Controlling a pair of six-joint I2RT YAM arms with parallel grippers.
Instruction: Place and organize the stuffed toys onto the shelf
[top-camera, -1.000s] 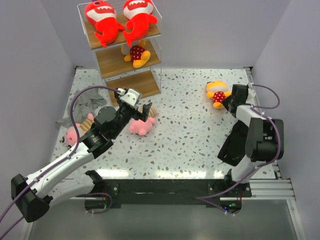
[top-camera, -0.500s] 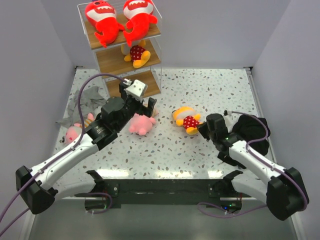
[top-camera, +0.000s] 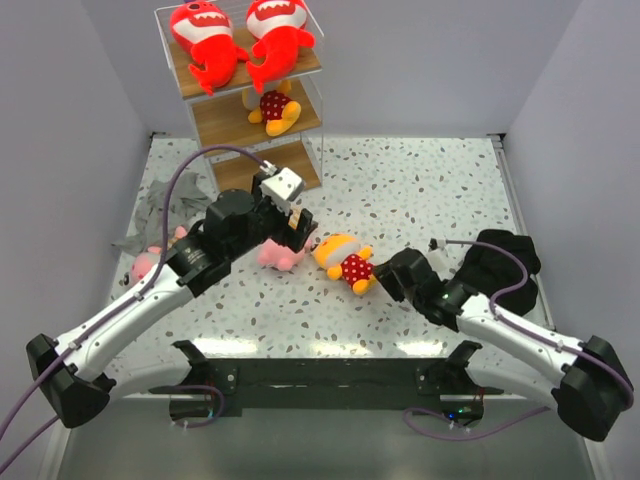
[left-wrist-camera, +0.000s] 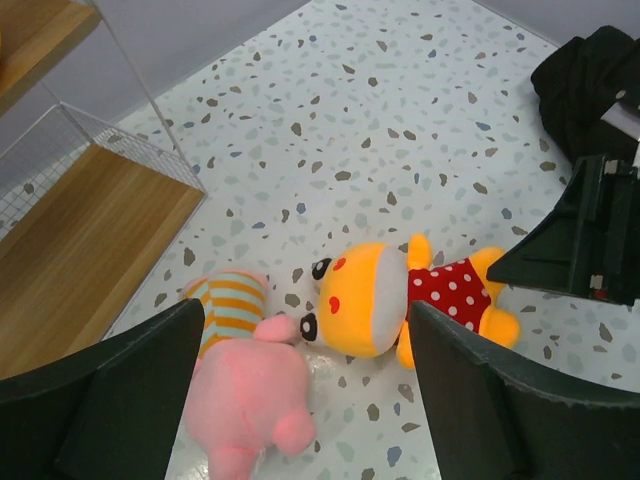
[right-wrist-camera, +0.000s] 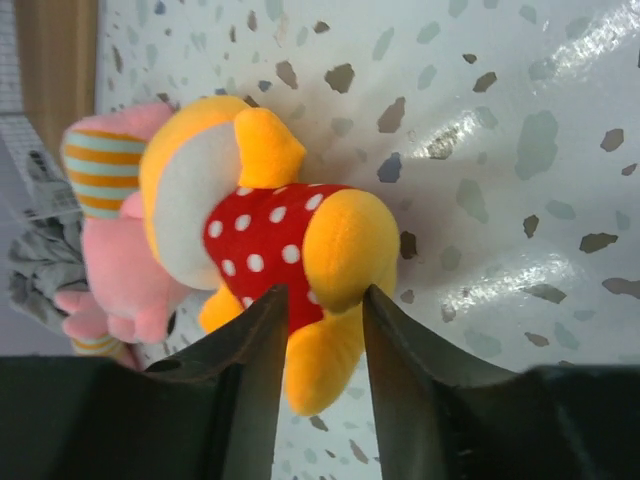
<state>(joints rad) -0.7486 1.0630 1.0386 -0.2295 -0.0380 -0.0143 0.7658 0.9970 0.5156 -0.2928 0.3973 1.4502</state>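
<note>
The shelf (top-camera: 300, 62) stands at the far left with two red sharks (top-camera: 205, 38) on its top board and one yellow-orange toy (top-camera: 272, 108) on the middle board. My right gripper (top-camera: 378, 272) is opening at a leg of a second yellow-orange toy in red polka dots (top-camera: 342, 260), which lies on the table; the right wrist view shows the gripper at that toy (right-wrist-camera: 260, 225). A pink striped toy (top-camera: 280, 255) lies right beside it. My left gripper (top-camera: 295, 222) hovers open and empty above both (left-wrist-camera: 305, 330). A second pink toy (top-camera: 150, 262) lies at the left.
A grey cloth (top-camera: 168, 205) lies crumpled left of the shelf. The lowest shelf board (left-wrist-camera: 80, 240) is close behind the pink toy. Grey walls enclose the speckled table (top-camera: 430, 190). A black rail (top-camera: 320, 375) runs along the near edge.
My right arm has swung from the far right to the table's middle, bringing the yellow-orange toy leftward up against the pink toy. My left gripper has shifted slightly right above the pink toy.
</note>
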